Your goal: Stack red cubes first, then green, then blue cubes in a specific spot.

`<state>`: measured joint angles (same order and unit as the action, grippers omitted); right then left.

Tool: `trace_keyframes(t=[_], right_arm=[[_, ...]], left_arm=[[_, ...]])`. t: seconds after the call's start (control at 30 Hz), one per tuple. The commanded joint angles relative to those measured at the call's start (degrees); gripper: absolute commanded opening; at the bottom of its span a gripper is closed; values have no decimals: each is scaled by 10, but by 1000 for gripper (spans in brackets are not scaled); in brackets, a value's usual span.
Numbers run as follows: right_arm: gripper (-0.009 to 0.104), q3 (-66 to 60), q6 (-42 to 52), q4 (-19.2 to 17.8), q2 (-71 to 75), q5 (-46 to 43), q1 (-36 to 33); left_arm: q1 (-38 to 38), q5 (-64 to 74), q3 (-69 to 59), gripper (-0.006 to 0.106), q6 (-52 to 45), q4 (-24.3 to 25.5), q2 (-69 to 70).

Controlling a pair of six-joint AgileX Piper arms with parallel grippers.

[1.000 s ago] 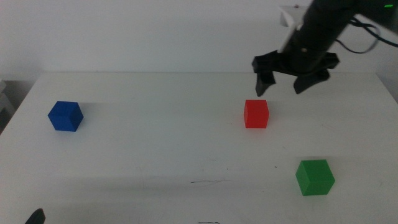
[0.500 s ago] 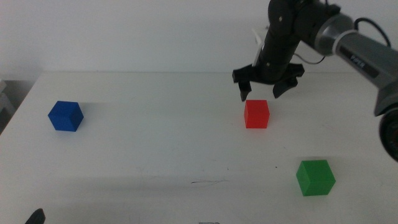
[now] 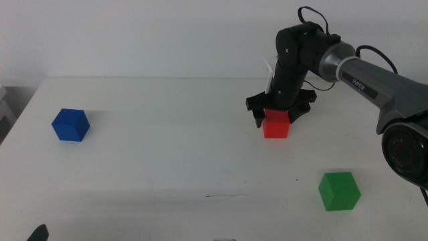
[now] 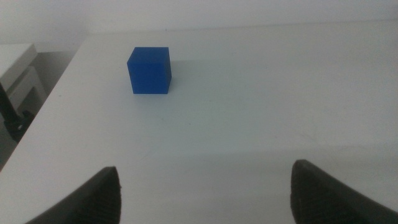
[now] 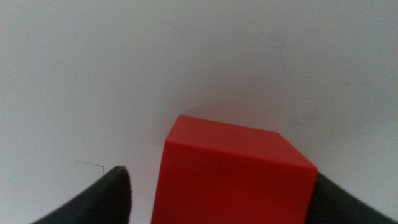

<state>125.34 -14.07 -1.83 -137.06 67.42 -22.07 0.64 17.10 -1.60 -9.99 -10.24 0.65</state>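
The red cube (image 3: pixel 275 126) (image 5: pixel 230 168) sits on the white table right of centre. My right gripper (image 3: pixel 277 115) (image 5: pixel 222 177) is lowered over it, open, with one jaw on each side of the cube and a gap still showing on one side. Near the front right lies the green cube (image 3: pixel 339 191). The blue cube (image 3: pixel 70 124) (image 4: pixel 149 70) rests at the far left. A short thin dark line (image 3: pixel 224 195) marks the spot near the front middle. My left gripper (image 4: pixel 205 177) waits open at the front left corner (image 3: pixel 37 233), some way short of the blue cube.
A tiny dark speck (image 3: pixel 298 179) lies left of the green cube. The table's left edge (image 4: pixel 56 93) drops off just beyond the blue cube. The right arm (image 3: pixel 361 67) reaches in over the back right.
The right gripper swung left and came down from above and behind the red cube until its jaws straddle it. The cubes and the left arm have not moved.
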Motion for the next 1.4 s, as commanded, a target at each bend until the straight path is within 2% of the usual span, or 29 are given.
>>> trace_keyframes(t=[0.0,0.2,0.33,0.5,0.67,0.83,0.93,1.17,1.37], right_arm=[[56,18,5,-11,38,-11,0],[-1,18,5,-18,41,-12,0],[-1,17,-12,4,67,12,-26],[-1,10,-84,3,104,35,-70],[-1,-65,-122,-19,153,11,-123],[-1,-169,-171,-24,203,-60,-168],[-1,-211,-205,-40,211,-88,-188],[-1,-230,-271,-78,199,-91,-198],[-1,-230,-286,-76,193,-94,-206]], left_arm=[[-1,-45,0,93,5,-4,15],[-1,-45,0,93,5,-4,15],[-1,-45,0,93,5,-4,15],[-1,-45,0,93,5,-4,15],[-1,-45,0,93,5,-4,15],[-1,-45,0,93,5,-4,15],[-1,-45,0,93,5,-4,15],[-1,-45,0,93,5,-4,15],[-1,-45,0,93,5,-4,15]])
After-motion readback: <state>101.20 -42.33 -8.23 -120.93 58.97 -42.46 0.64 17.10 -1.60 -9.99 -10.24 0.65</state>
